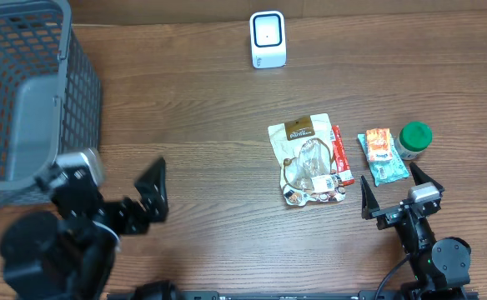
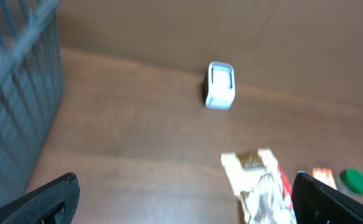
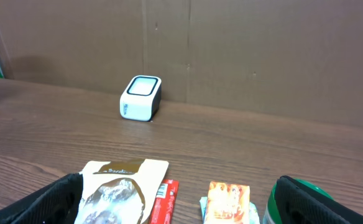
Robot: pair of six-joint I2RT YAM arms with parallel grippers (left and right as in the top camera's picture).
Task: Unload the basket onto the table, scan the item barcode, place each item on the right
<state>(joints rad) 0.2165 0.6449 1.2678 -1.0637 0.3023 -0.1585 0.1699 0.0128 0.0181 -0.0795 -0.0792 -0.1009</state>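
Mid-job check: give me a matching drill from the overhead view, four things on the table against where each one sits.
Things:
1. white box-shaped barcode scanner
2. grey mesh basket
3. green-lidded jar
4. clear snack pouch with brown header

Places:
A. far left edge of the view
B. furthest right, beside the orange-and-teal packet
C. top centre, standing alone
D. middle, with the slim red packet along its right side

Pairs: 1-C, 2-A, 3-B, 4-D
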